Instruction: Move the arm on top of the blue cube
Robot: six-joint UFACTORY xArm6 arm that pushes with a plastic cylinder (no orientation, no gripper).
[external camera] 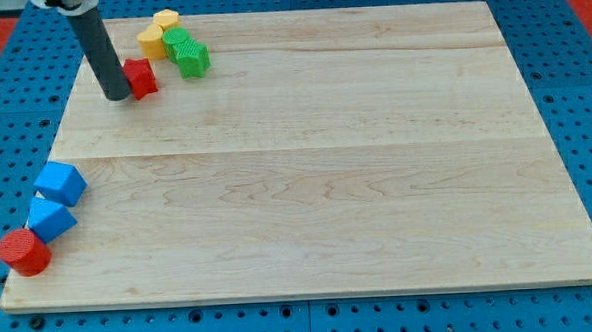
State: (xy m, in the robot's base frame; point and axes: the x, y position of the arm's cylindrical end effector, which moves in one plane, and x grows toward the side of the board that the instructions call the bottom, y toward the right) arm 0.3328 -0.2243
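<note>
My dark rod comes down from the view's top left and my tip (pixel 118 95) rests on the wooden board (pixel 326 165), touching the left side of a red block (pixel 140 78). Two blue blocks lie near the board's bottom left: a blue cube (pixel 59 183) and, just below it, a second blue block (pixel 51 218). My tip is well above them in the view, some way up the board and slightly to the right.
A red cylinder (pixel 24 252) sits at the bottom-left corner, touching the lower blue block. Two yellow blocks (pixel 157 34) and two green blocks (pixel 187 51) cluster at the top left, just right of the red block. A blue pegboard surrounds the board.
</note>
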